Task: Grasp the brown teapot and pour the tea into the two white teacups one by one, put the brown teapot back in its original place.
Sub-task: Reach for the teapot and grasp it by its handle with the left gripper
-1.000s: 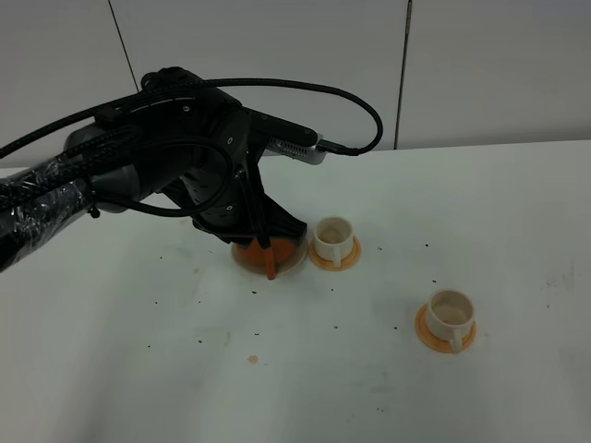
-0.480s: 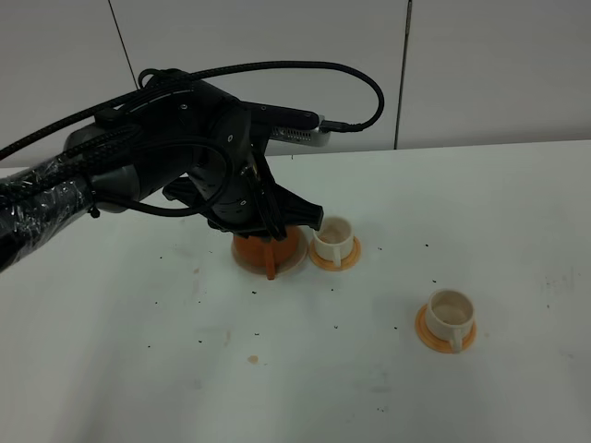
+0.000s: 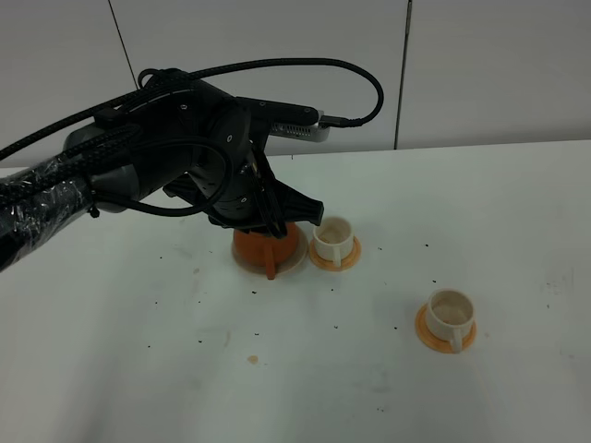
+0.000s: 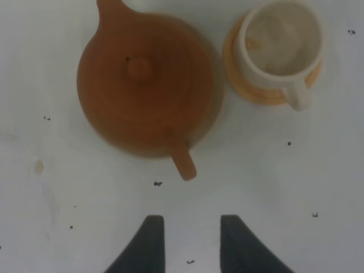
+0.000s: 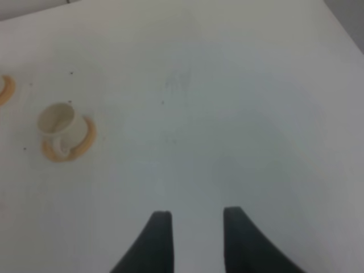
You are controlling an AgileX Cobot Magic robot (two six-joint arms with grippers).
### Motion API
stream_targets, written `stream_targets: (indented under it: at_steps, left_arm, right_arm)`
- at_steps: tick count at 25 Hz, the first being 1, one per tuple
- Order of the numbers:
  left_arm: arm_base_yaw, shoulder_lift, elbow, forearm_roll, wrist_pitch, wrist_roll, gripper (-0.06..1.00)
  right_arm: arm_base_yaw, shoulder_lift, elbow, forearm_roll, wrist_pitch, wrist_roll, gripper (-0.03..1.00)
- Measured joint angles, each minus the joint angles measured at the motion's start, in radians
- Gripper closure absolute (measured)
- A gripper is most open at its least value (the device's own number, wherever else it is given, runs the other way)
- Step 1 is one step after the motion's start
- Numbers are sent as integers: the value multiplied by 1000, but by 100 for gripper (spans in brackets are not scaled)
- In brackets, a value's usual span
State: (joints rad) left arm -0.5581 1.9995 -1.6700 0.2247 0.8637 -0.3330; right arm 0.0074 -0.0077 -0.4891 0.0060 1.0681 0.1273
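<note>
My left gripper (image 4: 190,227) hangs above the table (image 3: 517,212) with its two dark fingers apart and nothing between them. It is clear of the brown teapot (image 4: 145,85). A short stub on the pot's body points toward the gap between the fingers but stops short of it. The teapot stands upright with its lid on, seated on the pale saucer (image 3: 294,260), left of centre in the high view. There my left arm covers most of its upper part.

Just beside the saucer, toward the right of the high view, stands the first white teacup (image 4: 281,37) on its orange coaster (image 4: 250,94). The wrist view does not show whether coaster and saucer touch. The second white teacup (image 3: 450,314) stands on its own orange coaster (image 3: 434,340) in the lower right of the high view, well apart from the first.

My right gripper (image 5: 196,219) is likewise spread and holds nothing. It hangs over bare table, well apart from the second cup. The high view does not show it.
</note>
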Motion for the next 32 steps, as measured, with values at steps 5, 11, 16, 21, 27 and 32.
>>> stream_targets:
  at_steps: [5, 11, 16, 21, 27, 32]
  left_arm:
    - [9, 0, 0, -40, -46, -1, 64]
    - [52, 2, 0, -155, -83, -24, 64]
    - [69, 47, 0, -169, -24, -63, 64]
    - [69, 82, 0, -148, 30, -160, 64]
    - [70, 82, -3, -68, 39, -234, 64]
    - [89, 82, -3, -24, 33, -262, 64]
  right_arm:
    - [0, 0, 0, 0, 0, 0, 75]
    - [0, 0, 0, 0, 0, 0, 75]
    - [0, 0, 0, 0, 0, 0, 75]
    - [0, 0, 0, 0, 0, 0, 75]
    - [0, 0, 0, 0, 0, 0, 75]
    - [0, 0, 0, 0, 0, 0, 75]
